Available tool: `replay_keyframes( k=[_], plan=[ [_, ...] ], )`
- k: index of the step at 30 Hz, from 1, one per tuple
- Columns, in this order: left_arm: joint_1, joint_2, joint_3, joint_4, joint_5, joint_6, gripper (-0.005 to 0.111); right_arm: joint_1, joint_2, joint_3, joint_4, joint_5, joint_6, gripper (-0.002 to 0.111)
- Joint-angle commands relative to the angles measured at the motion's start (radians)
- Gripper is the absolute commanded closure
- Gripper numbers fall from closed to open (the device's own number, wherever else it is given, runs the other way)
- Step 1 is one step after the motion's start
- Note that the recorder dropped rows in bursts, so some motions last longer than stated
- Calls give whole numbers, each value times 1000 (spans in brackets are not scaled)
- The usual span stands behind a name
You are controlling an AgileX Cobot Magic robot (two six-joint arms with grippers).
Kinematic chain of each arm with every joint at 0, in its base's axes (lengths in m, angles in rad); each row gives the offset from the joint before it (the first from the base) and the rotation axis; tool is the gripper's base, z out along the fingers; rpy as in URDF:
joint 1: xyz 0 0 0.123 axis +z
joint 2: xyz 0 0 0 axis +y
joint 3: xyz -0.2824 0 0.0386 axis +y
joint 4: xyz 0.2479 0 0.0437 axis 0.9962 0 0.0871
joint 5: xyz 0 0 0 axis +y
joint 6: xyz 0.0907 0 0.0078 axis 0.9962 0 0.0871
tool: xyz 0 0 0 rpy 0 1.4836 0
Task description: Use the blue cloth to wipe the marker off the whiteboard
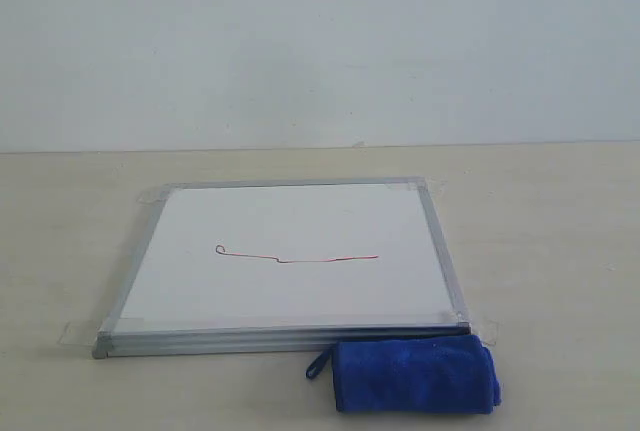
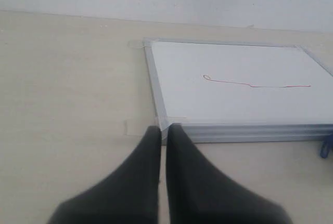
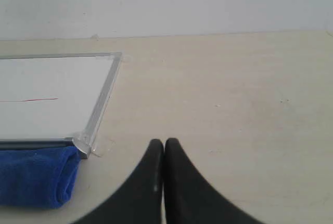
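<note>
The blue cloth (image 1: 415, 375) is laid against the whiteboard (image 1: 300, 211), where the marker (image 1: 300, 256) is seen; fingers of left gripper (image 2: 163, 128) and right gripper (image 3: 164, 142) are closed, empty.

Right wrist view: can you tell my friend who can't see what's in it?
A shut black gripper hangs over a beige table. Beside it, a rolled plush blue cloth lies against a silver-framed whiteboard bearing a thin red marker line.

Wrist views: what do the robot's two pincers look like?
The left pincer and right pincer each have two matte black fingers, broad at the base, curving to narrow rounded tips. No cables or markings show.
</note>
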Motion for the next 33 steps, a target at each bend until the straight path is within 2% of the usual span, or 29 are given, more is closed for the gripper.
replay_keyframes(
  k=[1,19,29,31,33],
  plan=[
    [-2,-2,4,5,-5,-7,103,-6,-5,5,1,-8,2,108],
    [-2,-2,4,5,-5,-7,103,-6,-5,5,-5,-50,2,108],
    [-2,-2,4,5,-5,-7,103,-6,-5,5,-5,-501,2,108],
    [-2,-2,4,5,-5,-7,103,-6,-5,5,50,-706,43,108],
    [-2,-2,4,5,-5,-7,103,-6,-5,5,64,-860,173,108]
  ],
)
